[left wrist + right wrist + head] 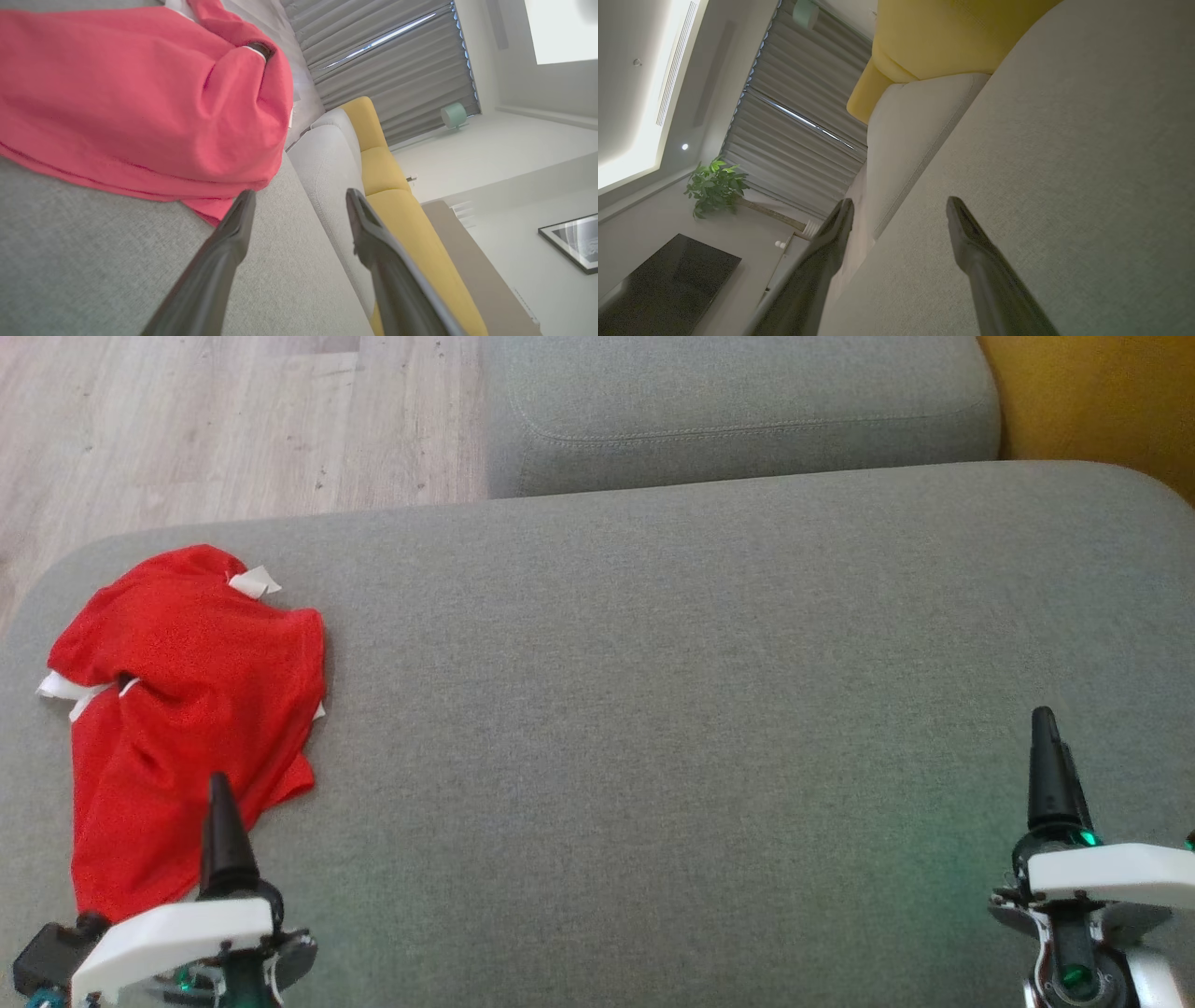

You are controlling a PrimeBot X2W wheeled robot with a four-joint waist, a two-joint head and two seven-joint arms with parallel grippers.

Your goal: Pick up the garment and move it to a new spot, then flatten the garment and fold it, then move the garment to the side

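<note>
A crumpled red garment (187,709) with white trim lies at the left end of the grey couch cushion (700,709). My left gripper (222,803) hovers over the garment's near right edge, open and holding nothing. In the left wrist view the red garment (131,93) spreads across the upper left, and one of the fingers (233,233) is just short of its hem. My right gripper (1050,756) stands open at the lower right over bare cushion, far from the cloth; its fingers (971,242) frame only grey cushion (1064,186).
A second grey cushion (738,411) lies behind the main one, with a yellow cushion (1102,401) at the far right. Wooden floor (187,420) shows past the cushion's far left edge. Curtains (383,60), a plant (714,186) and a dark screen (668,284) sit in the room.
</note>
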